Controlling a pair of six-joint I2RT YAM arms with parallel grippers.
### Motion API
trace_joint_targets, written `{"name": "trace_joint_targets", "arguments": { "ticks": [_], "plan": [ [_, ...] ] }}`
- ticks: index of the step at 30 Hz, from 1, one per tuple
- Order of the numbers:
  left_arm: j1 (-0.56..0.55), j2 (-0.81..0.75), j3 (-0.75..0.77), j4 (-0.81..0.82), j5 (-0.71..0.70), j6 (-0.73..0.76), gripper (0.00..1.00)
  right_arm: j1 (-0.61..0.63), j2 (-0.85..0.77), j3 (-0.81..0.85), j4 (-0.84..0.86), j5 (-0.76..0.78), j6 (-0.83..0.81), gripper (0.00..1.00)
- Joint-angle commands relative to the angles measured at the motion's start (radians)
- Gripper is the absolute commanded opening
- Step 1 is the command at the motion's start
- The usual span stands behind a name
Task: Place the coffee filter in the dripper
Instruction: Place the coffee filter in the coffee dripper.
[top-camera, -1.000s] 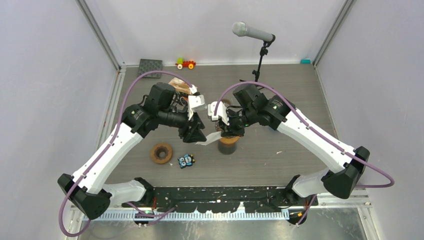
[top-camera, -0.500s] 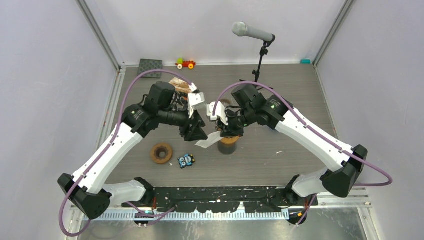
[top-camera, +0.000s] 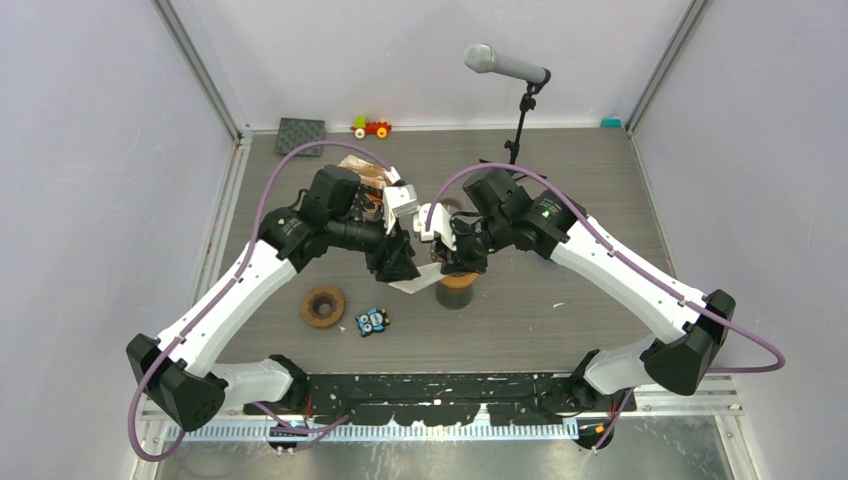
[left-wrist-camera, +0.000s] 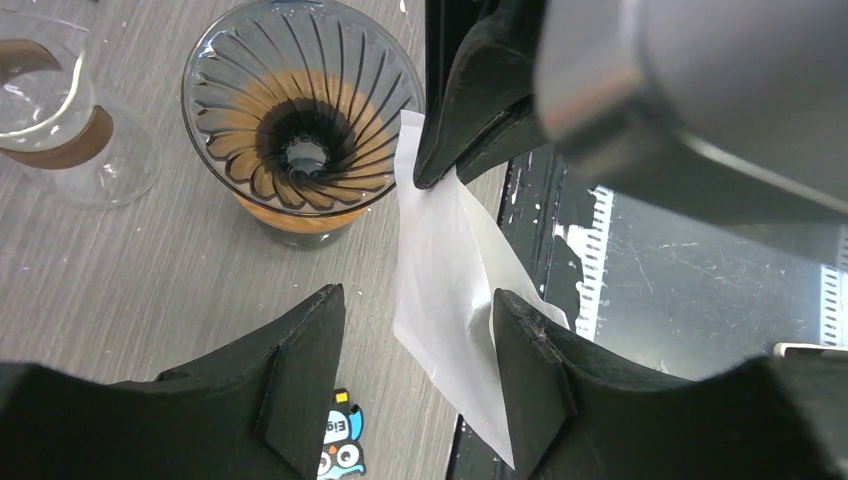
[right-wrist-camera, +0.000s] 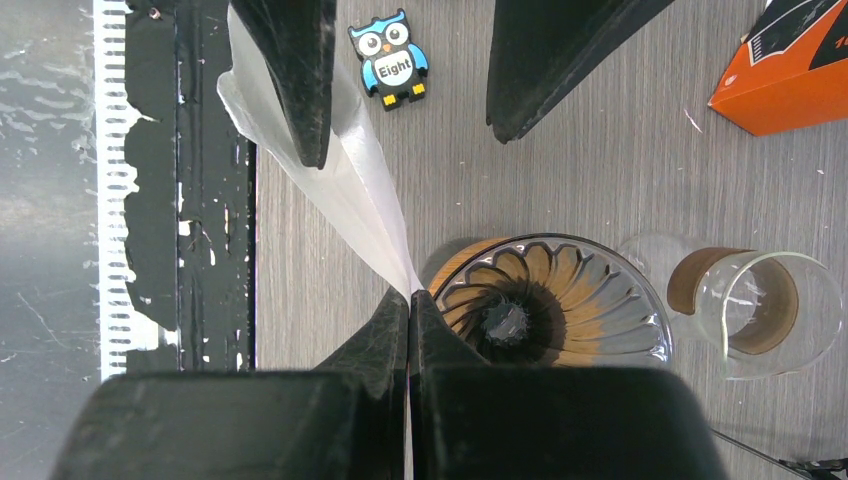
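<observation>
Right gripper (right-wrist-camera: 409, 298), clamped on a corner of the flat coffee filter (right-wrist-camera: 350, 200), holds it just beside the dripper (right-wrist-camera: 600, 290) rim as the left gripper (left-wrist-camera: 418, 300), jaws open, straddles the paper, which apparently needs spreading before seating.

The owl sticker (right-wrist-camera: 391, 62) near the dripper (right-wrist-camera: 540, 300) reads "Eight". Print on the orange box (right-wrist-camera: 790, 70) beyond the dripper is unreadable.

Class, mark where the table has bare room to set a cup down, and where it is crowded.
Bare: the far right, between the mic stand and the right wall; also the near strip right of the owl, in front of the dripper. Crowded: the centre, around dripper and filter.
</observation>
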Motion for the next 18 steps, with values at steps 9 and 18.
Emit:
{"name": "trace_joint_targets", "arguments": {
  "ticks": [9, 18],
  "plan": [
    [-0.003, 0.018, 0.006, 0.054, 0.056, -0.036, 0.50, 0.002, -0.023, 0.020, 0.029, 0.011, 0.013, 0.01],
    [-0.003, 0.053, 0.024, 0.052, 0.088, -0.045, 0.16, 0.001, -0.031, 0.021, 0.029, 0.007, 0.014, 0.01]
  ]
}}
